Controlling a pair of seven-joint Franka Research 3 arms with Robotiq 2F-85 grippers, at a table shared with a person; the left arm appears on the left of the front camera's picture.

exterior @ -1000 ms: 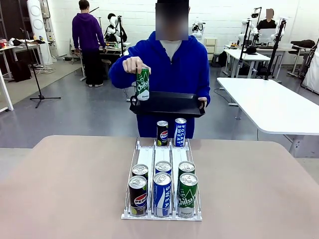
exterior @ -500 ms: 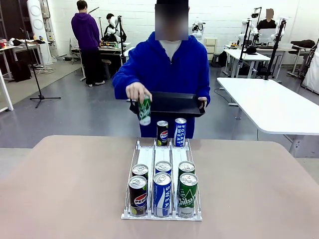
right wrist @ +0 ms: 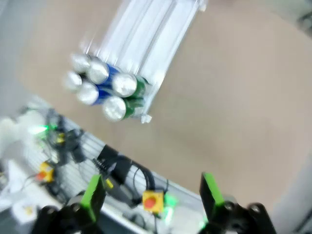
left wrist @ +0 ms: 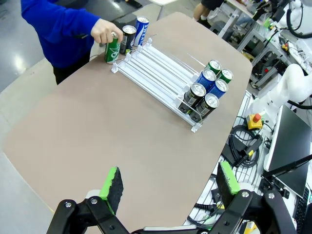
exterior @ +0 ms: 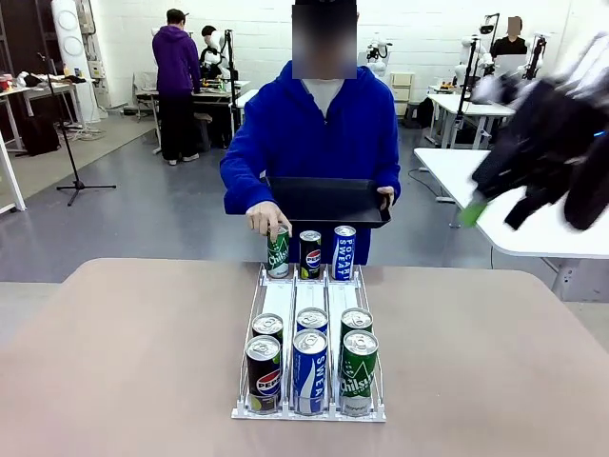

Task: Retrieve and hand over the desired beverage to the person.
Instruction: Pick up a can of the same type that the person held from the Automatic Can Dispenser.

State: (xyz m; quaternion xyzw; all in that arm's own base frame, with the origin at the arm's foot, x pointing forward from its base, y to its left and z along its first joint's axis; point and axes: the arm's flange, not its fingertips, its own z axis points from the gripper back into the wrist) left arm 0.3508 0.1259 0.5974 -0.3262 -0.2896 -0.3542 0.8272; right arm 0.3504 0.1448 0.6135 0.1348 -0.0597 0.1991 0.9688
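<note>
The person [exterior: 324,133] in a bright blue hoodie stands at the far side. One hand holds a black tray [exterior: 328,200]. The other hand [exterior: 265,219] sets a green can [exterior: 278,251] upright at the far end of the rack's [exterior: 295,300] left lane, beside a Pepsi can [exterior: 310,254] and a Pocari Sweat can [exterior: 343,252]. Several more cans [exterior: 310,360] fill the rack's near end. My right gripper [exterior: 495,211] is a blurred shape high at the right; its own view has it open [right wrist: 152,190], off to one side of the near cans [right wrist: 102,85]. My left gripper [left wrist: 170,180] is open, high over the table's corner, far from the rack [left wrist: 156,68].
The tan table [exterior: 114,362] carries just the rack. A white table [exterior: 533,205] stands off to the right. Cables and a red stop button [left wrist: 253,118] lie beyond the table's robot-side edge. A person in a purple hoodie [exterior: 177,67] stands far back.
The person's hand has brought the green can down from above the tray to the rack's far left lane. My right arm has swung into the front view at the upper right.
</note>
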